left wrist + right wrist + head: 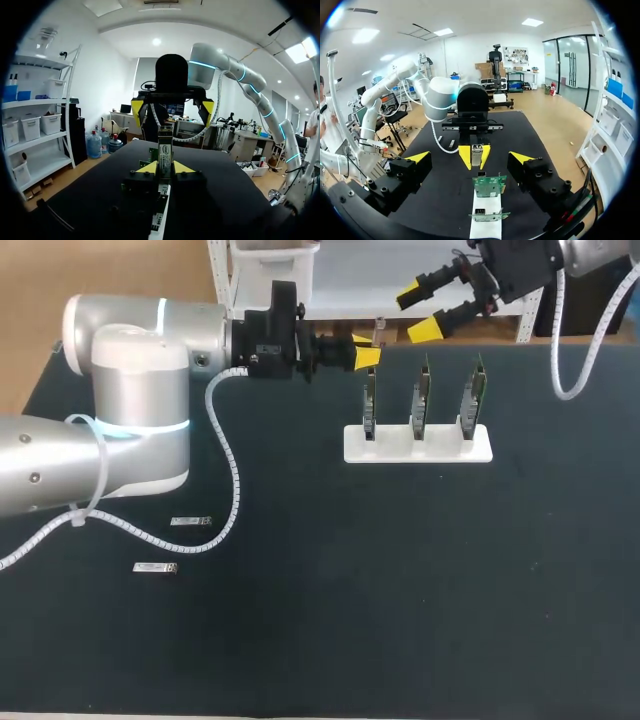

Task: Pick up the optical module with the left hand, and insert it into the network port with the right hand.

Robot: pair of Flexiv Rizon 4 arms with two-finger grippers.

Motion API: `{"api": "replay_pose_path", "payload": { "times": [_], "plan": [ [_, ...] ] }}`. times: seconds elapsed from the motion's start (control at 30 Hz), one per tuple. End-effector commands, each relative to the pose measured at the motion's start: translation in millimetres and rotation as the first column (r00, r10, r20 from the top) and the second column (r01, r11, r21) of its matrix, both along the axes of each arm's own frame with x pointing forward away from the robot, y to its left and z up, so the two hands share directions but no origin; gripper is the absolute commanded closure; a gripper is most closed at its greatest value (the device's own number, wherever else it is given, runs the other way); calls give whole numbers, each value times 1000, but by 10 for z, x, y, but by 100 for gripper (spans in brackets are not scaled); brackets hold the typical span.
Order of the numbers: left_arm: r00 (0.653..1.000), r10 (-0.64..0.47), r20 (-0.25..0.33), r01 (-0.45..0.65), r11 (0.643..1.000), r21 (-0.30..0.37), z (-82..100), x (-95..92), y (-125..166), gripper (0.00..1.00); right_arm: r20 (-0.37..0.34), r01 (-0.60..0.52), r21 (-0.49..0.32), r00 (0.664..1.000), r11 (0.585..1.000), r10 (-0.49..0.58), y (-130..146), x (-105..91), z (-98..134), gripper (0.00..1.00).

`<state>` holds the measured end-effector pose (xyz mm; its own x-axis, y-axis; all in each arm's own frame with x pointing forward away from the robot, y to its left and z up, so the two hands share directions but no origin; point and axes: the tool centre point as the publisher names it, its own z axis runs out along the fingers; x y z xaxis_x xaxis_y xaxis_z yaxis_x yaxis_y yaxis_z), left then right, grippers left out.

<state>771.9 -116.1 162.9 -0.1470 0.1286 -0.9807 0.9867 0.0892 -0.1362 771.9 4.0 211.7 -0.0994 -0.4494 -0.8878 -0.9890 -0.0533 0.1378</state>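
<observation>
The small silver metal optical module is pinched between the two yellow tips of my left gripper, which is closed on it from both sides. It juts forward from the tips, held in the air above the far part of the table, just beside the leftmost board. I judge it is held out this way so that its free end is offered for a handover, since the task has my other arm do the inserting.

My right gripper faces it from the far side, fingers spread wide and holding nothing, apart from the module and lined up with it. That open stance suits taking the free end, so I read the step in hand as the transfer.

Below and between the two grippers stand three green circuit boards, upright in a row in a long white slotted base. The network port should be on one of these boards. From my right wrist I see a small metal cage at the top edge of the nearest board, though I cannot tell which port is meant.

Everything rests on a dark, matte-covered table. Two more small silver modules lie flat near my left arm, well apart from the boards.
</observation>
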Motion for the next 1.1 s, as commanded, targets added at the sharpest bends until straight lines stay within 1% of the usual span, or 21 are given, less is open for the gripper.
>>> {"api": "replay_pose_path", "payload": {
  "times": [0.03,0.2,0.4,0.53,1.1],
  "plan": [
    [1000,6,2,-6,1000,-1,1,-19,2,100,-1,-16,-9,1000,1000,16,51,12,-4,0],
    [1000,6,2,-6,1000,-1,1,-19,2,100,-8,-45,-20,999,999,45,96,50,-19,0],
    [1000,6,2,-6,1000,-1,1,-19,2,100,-6,-39,-26,999,999,39,134,92,-28,0],
    [1000,6,2,-6,1000,-1,1,-19,2,100,-9,-32,-15,999,999,32,162,104,-39,0],
    [1000,6,2,-6,1000,-1,1,-19,2,100,-32,-7,17,999,1000,8,268,26,-122,0]
  ]
}}
